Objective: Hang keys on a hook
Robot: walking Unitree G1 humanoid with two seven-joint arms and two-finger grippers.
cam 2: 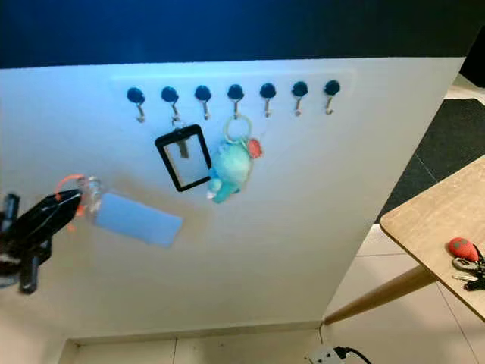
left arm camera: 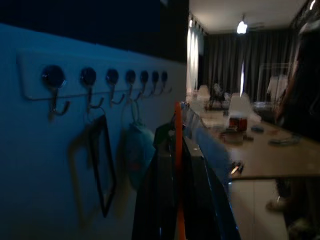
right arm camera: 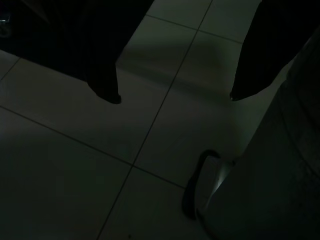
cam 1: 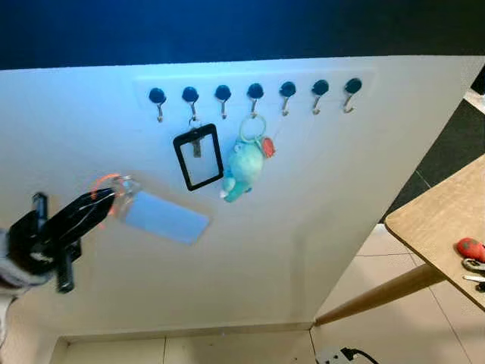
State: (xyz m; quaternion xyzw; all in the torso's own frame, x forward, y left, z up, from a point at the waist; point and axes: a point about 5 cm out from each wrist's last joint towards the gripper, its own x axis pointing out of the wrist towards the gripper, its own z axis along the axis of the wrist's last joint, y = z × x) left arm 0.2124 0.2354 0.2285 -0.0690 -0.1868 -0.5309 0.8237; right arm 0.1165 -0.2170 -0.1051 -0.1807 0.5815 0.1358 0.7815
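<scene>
1. My left gripper (cam 1: 102,203) is raised before the white panel (cam 1: 303,227), fingers clamped on an orange key ring (cam 1: 106,182) carrying a pale blue card tag (cam 1: 165,217).
2. The ring sits below and left of the hook rail (cam 1: 255,92) (leftmost hook (cam 1: 158,98) bare).
3. A black badge holder (cam 1: 198,156) and a teal plush (cam 1: 244,168) hang from hooks with a bare one between them.
4. My right gripper (right arm camera: 170,97) hangs idle over floor tiles, fingers apart.

Orange key ring (cam 1: 106,184) with pale blue card tag (cam 1: 164,216), hanging tilted before the white wall, below and left of the row of seven hooks (cam 1: 255,95); leftmost hook bare.
</scene>
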